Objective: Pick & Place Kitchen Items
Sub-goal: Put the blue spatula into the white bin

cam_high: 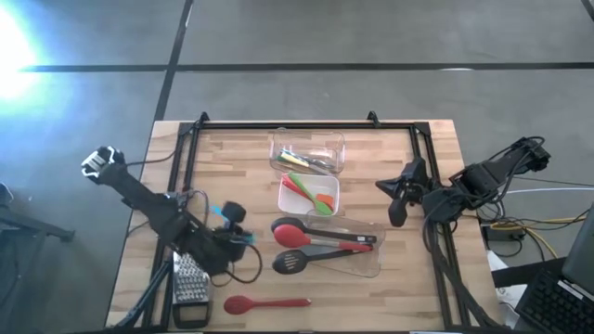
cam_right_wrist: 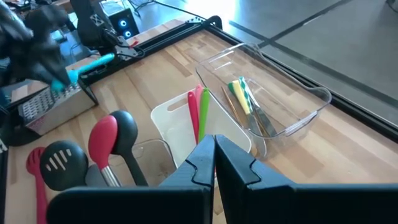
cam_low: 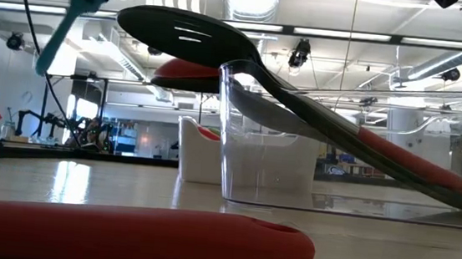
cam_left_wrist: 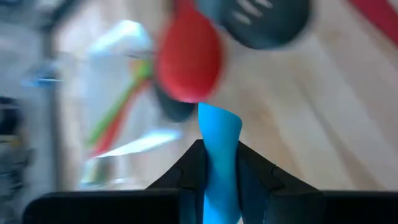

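The left gripper (cam_high: 239,237) hangs above the left part of the table (cam_high: 418,288), its jaws nearly shut on a teal tool (cam_high: 243,237), which sticks out past the fingertips (cam_left_wrist: 186,171) toward the tubs; in the low view the teal tool (cam_low: 69,15) is clear of the tabletop, tilted; just beside this gripper a steel grater (cam_high: 190,283) lies flat near the table's front left corner, and a red spoon (cam_high: 264,303) lies alone on the wood in front of the tubs, touching nothing else

Three tubs run down the middle of the table; the far tub (cam_high: 308,153) holds small green, yellow and wood-handled tools (cam_right_wrist: 249,106); the middle tub (cam_high: 309,193) holds red, green and orange tools (cam_high: 311,190); the near tub (cam_high: 371,264) holds a red spoon (cam_high: 290,235), a black ladle (cam_high: 283,224) and a black slotted spoon (cam_high: 290,263), whose heads stick out over its left rim while the handles rest inside

The right gripper (cam_high: 397,215) waits over the right side of the table, near the tubs, its jaws pressed together on nothing
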Motion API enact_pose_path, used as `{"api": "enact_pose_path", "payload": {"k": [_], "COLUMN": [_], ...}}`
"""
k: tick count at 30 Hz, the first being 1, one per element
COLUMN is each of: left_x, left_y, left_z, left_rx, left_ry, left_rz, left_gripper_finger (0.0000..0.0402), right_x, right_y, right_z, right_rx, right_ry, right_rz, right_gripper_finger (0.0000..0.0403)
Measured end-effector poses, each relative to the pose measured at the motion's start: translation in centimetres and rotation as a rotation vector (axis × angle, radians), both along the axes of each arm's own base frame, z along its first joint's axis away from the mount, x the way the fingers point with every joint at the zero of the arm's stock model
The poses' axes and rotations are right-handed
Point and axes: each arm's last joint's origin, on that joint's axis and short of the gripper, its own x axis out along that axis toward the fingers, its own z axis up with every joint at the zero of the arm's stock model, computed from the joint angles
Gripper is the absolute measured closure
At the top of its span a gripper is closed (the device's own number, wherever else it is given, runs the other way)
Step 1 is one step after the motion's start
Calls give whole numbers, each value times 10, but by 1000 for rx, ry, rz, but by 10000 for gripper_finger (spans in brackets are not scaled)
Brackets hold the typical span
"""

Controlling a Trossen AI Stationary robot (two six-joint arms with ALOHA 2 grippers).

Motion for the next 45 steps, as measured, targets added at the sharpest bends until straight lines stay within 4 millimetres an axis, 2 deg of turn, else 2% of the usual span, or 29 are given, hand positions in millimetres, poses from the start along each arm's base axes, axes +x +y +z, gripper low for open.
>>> {"api": "enact_pose_path", "payload": {"k": [7,14,18,21,27,32,35,41,45], "left_x": [-5,2,9,19,52,87,116,175,204], "left_y": [11,16,25,42,90,117,121,112,108], "left_z": [22,41,46,46,46,45,40,19,4], "left_rx": [81,52,125,176,93,103,127,163,198], "left_ry": [-213,-378,-371,-319,-223,-82,26,223,300], "left_rz": [107,113,39,10,-9,-28,-54,-117,-161], "left_gripper_finger": [342,343,344,344,344,344,344,344,344], "right_x": [5,20,28,31,31,31,31,31,29], "right_y": [3,10,15,16,17,17,16,16,16], "right_z": [-8,-15,-13,-11,-9,-9,-9,-9,-9], "right_rx": [4,-83,-134,-145,-137,-136,-137,-139,-137], "right_ry": [-12,-52,-81,-85,-99,-100,-100,-96,-92], "right_rz": [-1,30,63,70,69,69,69,70,76], "right_gripper_finger": [394,394,394,394,394,394,394,394,394]}}
